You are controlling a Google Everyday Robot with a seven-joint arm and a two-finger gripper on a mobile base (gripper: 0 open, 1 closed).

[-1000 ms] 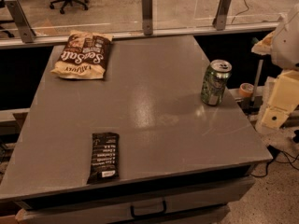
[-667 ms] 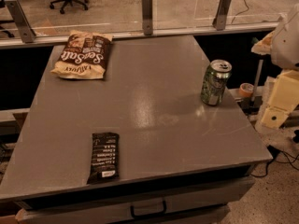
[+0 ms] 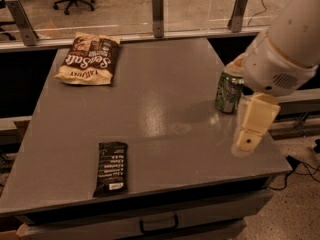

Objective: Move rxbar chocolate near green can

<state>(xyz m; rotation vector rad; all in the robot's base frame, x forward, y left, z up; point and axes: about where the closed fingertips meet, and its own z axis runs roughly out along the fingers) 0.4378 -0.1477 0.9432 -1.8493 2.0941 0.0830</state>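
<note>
The rxbar chocolate [image 3: 111, 168], a flat dark wrapper with white text, lies near the table's front edge, left of centre. The green can [image 3: 229, 92] stands upright near the right edge, its top partly hidden by my arm. My gripper [image 3: 248, 136] hangs from the big white arm at the right. It is just right of the can and in front of it, low over the table's right side and far from the bar.
A brown-and-cream "Sea Salt" chip bag [image 3: 89, 59] lies at the back left of the grey table [image 3: 165, 109]. A glass barrier with metal posts [image 3: 158, 6] runs along the far edge. A drawer handle [image 3: 159, 225] sits below the front edge.
My arm and gripper have swung left from beside the table to over its right side, close to the can. The bar, can and bag have not moved.
</note>
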